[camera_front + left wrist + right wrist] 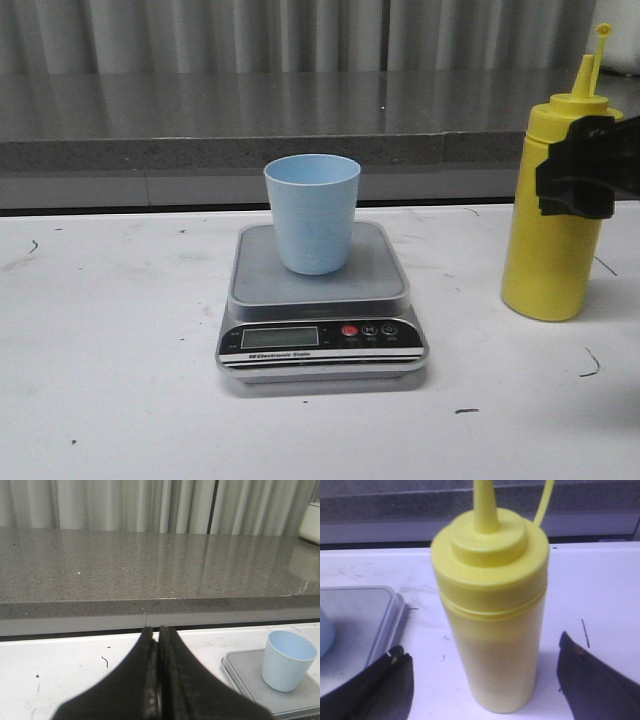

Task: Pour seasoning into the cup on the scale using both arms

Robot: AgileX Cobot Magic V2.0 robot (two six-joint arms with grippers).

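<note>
The right gripper (485, 680) stands wide apart, touching nothing. The seasoning bottle (490, 615) stands upright between its fingers (592, 680). The left gripper (159, 680) is pressed together, empty.

The cup (312, 213) stands on the scale (321, 310) at frame centre; the seasoning (556, 205) stands at the right edge.

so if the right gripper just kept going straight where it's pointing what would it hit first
The yellow squeeze bottle: it stands upright between the open right gripper fingers, apparently not yet touched.
</note>
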